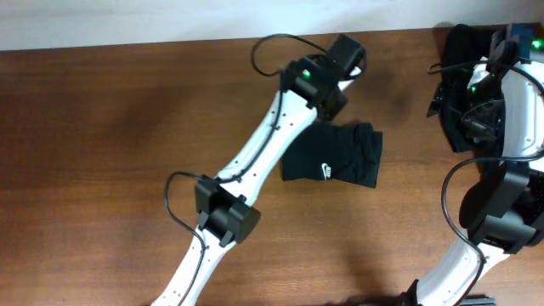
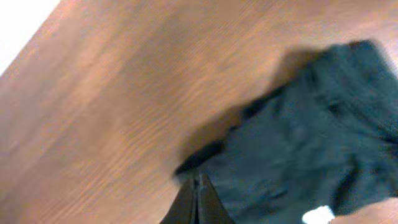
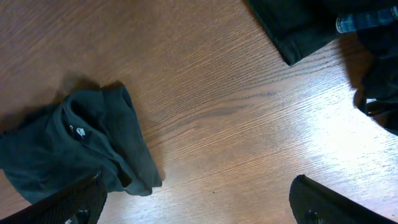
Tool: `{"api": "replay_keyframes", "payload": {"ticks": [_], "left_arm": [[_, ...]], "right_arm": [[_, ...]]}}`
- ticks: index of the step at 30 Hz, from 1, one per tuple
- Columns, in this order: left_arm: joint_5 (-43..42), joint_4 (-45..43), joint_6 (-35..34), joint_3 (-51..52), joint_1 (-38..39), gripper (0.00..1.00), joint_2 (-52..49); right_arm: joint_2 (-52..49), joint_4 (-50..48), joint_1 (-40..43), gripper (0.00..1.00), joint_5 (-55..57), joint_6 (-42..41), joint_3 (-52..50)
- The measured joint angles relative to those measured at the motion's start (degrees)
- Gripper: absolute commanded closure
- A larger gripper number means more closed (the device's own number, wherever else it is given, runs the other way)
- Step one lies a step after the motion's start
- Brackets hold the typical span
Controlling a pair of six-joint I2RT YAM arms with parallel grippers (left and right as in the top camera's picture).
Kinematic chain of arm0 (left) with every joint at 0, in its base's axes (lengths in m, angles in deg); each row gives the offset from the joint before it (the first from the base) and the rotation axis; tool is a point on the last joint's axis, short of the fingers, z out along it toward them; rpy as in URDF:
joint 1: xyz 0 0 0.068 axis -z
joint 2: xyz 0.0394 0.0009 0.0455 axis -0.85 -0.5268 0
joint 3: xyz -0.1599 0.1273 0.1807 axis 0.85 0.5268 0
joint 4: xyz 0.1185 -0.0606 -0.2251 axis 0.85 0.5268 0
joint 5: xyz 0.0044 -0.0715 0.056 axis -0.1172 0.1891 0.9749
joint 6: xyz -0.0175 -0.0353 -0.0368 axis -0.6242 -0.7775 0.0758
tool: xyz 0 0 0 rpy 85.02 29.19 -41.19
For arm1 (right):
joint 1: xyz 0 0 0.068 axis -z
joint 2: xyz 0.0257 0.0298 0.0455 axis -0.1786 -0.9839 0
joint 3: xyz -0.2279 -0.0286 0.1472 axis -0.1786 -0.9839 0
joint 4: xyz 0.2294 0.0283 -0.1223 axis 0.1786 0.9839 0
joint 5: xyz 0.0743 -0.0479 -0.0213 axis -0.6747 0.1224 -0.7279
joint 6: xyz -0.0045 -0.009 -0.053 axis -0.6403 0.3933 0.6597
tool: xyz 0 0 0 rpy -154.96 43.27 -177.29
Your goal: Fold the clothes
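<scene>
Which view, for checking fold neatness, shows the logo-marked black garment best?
Overhead: nearly the whole folded garment shows, logo included. Left wrist shows a blurred part; right wrist shows it cropped at the frame's left edge.

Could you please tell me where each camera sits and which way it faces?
Overhead: fixed above the table, facing down; left arm and right arm show.
Left wrist: on the left arm, facing the folded garment; shut left claw shows.
Right wrist: on the right arm, facing the table; open right claw shows.
All share the folded garment.
</scene>
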Motion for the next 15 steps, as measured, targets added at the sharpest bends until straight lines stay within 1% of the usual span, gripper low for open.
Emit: {"api": "replay_keyframes", "payload": {"ticks": [4,8,15], "left_arm": [[1.6,-1.0,0.0,1.6,-2.6,1.0,0.0],[2.0,-5.5,0.0,4.2,-5.4,1.0,0.0],[-4.5,-12.7,0.0,9.5,-9.3,1.0,0.0]], "right_arm": [[0.0,0.0,0.0,0.01,0.0,0.0,0.0],[0.0,0.0,0.0,0.02,0.0,0.0,0.0],[0.0,0.0,0.0,0.01,0.0,0.0,0.0]]}}
